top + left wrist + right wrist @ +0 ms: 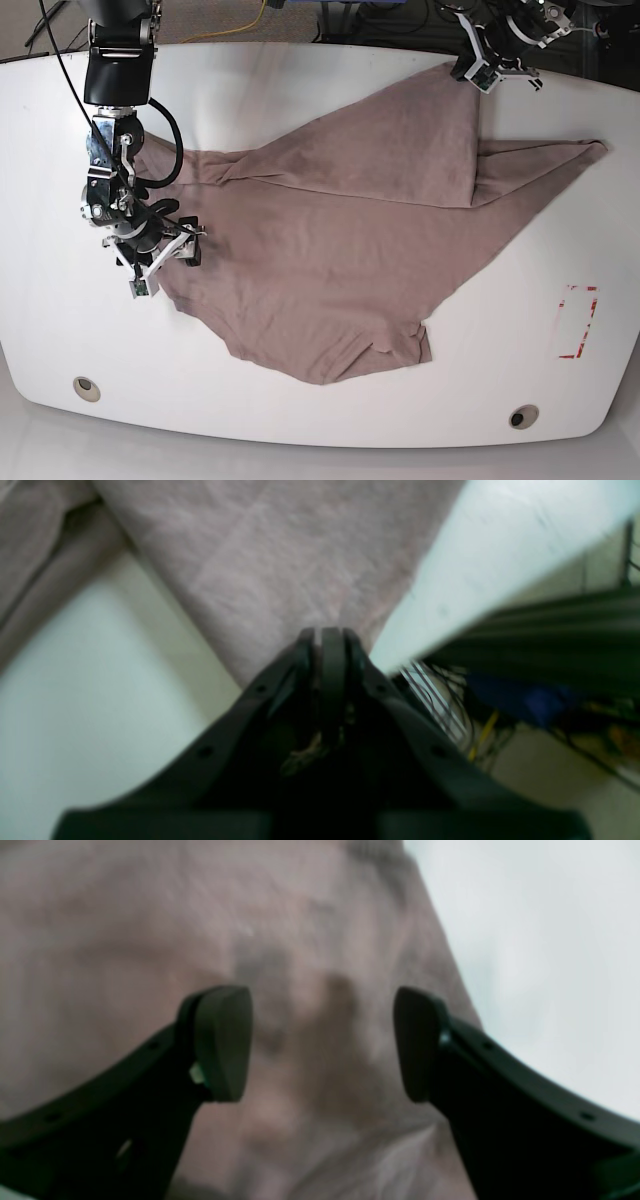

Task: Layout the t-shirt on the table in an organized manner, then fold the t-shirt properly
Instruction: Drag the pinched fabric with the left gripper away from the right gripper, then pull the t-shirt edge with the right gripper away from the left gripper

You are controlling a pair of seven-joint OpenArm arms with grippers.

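The left gripper (327,635) is clenched on a corner of the t-shirt (340,240) at the table's (300,80) far edge; the right gripper (322,1040) hangs released over cloth — only the base view shows the shirt spread crookedly, one flap folded over.

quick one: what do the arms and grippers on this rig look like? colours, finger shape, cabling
Both grippers are matte black. The right gripper has two curved black fingers with small round holes, ending in flat, rounded oval pads. The left gripper has the same black fingers with holes, tapering to a narrow tip. In the base view the right arm is black with metal joint parts, black cables looping alongside, and white pieces near the gripper.
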